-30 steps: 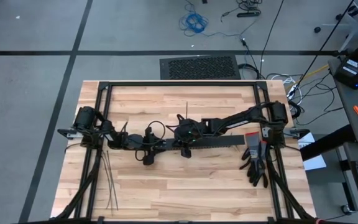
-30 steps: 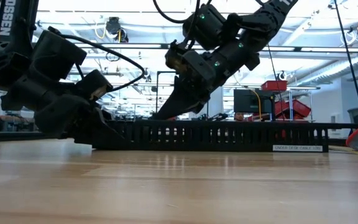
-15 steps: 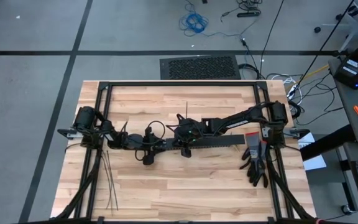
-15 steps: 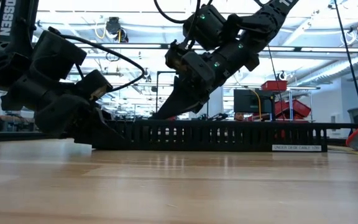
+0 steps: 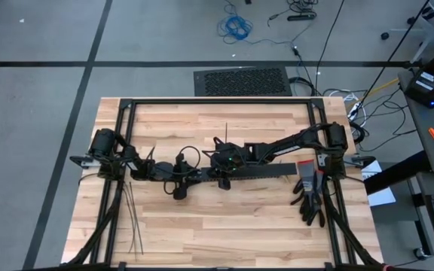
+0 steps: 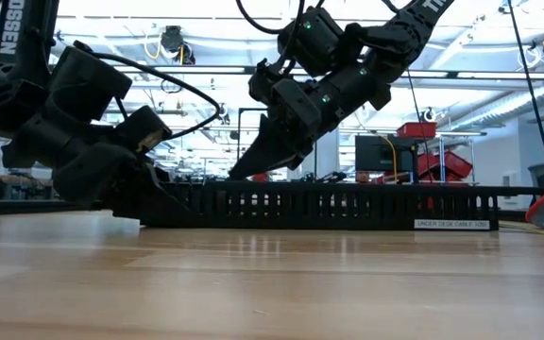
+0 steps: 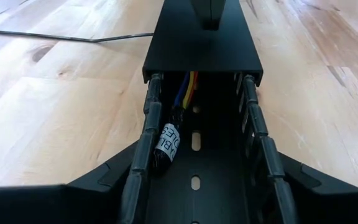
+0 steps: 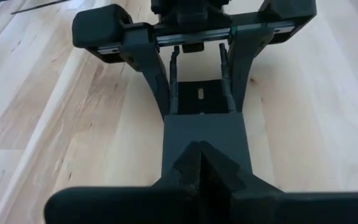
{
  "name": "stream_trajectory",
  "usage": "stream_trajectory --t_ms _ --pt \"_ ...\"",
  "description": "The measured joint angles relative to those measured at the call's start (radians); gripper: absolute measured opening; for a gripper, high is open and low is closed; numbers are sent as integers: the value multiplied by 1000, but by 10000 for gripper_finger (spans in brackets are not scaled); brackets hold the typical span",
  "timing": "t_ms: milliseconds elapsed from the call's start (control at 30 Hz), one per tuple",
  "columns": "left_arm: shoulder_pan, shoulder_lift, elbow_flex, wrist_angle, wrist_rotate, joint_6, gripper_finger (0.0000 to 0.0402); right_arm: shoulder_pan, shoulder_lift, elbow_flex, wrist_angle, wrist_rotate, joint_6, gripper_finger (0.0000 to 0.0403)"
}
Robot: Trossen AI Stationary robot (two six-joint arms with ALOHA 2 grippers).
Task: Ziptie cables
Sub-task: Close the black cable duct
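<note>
a long black duct [image 5: 236, 173] lies across the middle of the wooden table [image 5: 202, 226], and both arms meet over it. the left gripper [image 7: 196, 143] sits at the duct's left end with one finger [image 7: 143, 155] outside each slotted wall, so its jaws hold the duct across its width. inside the open channel, against one wall, lie the cables [image 7: 178, 118]: blue, yellow and red wires with a white printed label, running under the duct's closed cover [image 7: 202, 43]. the right gripper [image 8: 199, 163] is pinched fully together, its tips resting on top of that cover a little way along from the left gripper; in the low view it slants down to the duct's top edge [image 6: 253, 165]. the zipties [image 5: 132, 214] lie loose on the table near its front left, well apart from the duct. one more thin dark strip [image 5: 227, 129] lies just behind the duct. a pair of black gloves [image 5: 309, 194] rests by the right arm's base.
</note>
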Motion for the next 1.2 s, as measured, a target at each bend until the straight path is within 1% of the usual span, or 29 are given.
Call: stream_trajectory --t_ms 233,400,533,633,933,1100,1200 --pt "0 0 0 0 1 0 241 0 -34 2 -30 5 1 0" --pt "0 0 1 0 1 0 241 0 -95 3 -137 45 -2 0" --pt "0 0 1 0 1 0 241 0 -95 4 -202 52 4 0" --pt "0 0 1 -1 1 0 241 1 -68 4 -202 52 7 0" --pt "0 0 4 -3 1 0 241 2 -17 6 -108 44 23 0" --pt "0 0 5 -3 2 0 241 0 -14 5 -79 25 14 0" --pt "0 0 6 -3 2 0 241 -5 13 16 -41 6 12 0"
